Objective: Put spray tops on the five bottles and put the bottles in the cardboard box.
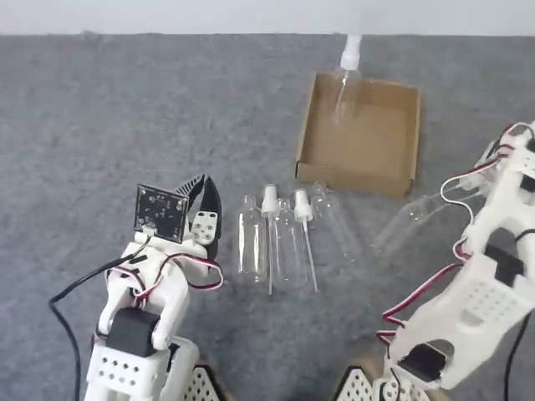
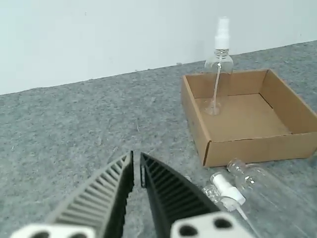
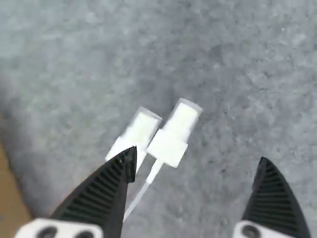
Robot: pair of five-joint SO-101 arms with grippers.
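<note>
Cardboard box, 1 capped bottle stood upright in far corner, uncapped bottles & spray tops laid flat nr box.

Capped bottle upright in cardboard box, far-left corner. Loose bottles and spray tops lying in row before box. Lone bottle apart, right of row.

Lab setup: grey felt, white wall

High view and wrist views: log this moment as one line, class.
box: one bottle with spray top upright inside | table: four bottles lying | left gripper: shut, empty | right gripper: open above two spray tops
</note>
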